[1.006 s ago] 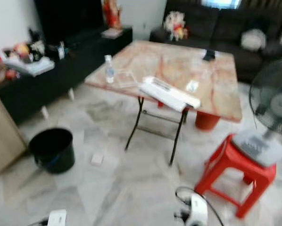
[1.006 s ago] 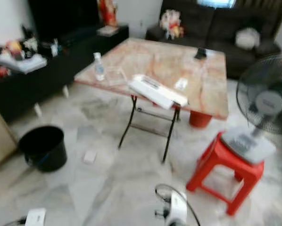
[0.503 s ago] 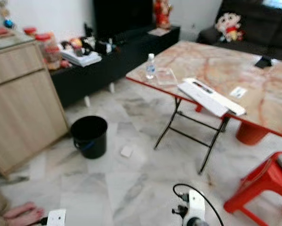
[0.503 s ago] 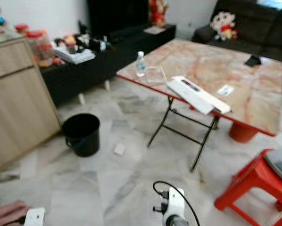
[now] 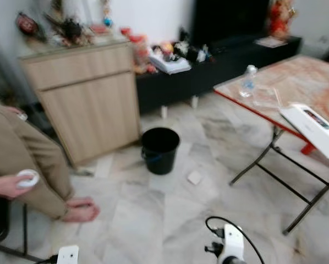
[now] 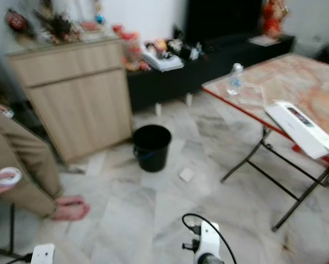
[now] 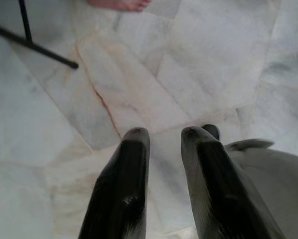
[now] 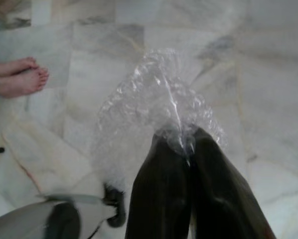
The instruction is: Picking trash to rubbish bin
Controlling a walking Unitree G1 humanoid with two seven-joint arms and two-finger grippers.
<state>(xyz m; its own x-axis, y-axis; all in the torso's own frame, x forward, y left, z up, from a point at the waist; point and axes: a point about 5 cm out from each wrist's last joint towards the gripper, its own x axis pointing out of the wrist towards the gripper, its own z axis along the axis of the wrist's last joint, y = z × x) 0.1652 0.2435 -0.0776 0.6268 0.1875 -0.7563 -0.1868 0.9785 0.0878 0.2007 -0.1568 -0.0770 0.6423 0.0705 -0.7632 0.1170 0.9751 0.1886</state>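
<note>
Nearest, the right gripper (image 8: 181, 149) has its fingers pinched tight on a crumpled clear plastic wrapper (image 8: 156, 107), carried low over the marble floor (image 5: 153, 220). The left gripper (image 7: 164, 139) hangs empty, fingers slightly apart. At about 12 o'clock, beyond a small white scrap (image 5: 194, 177), stands the black rubbish bin (image 5: 160, 149). Probably best to walk straight ahead, keep the grip firm, and release only once directly above the bin's mouth, minding the seated person (image 5: 21, 165) at 9 o'clock.

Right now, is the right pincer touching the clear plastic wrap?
Touching. The right wrist view shows the right pincer with its black fingers pinched shut on the clear plastic wrap, which bunches out past the tips above the marble floor.
</note>
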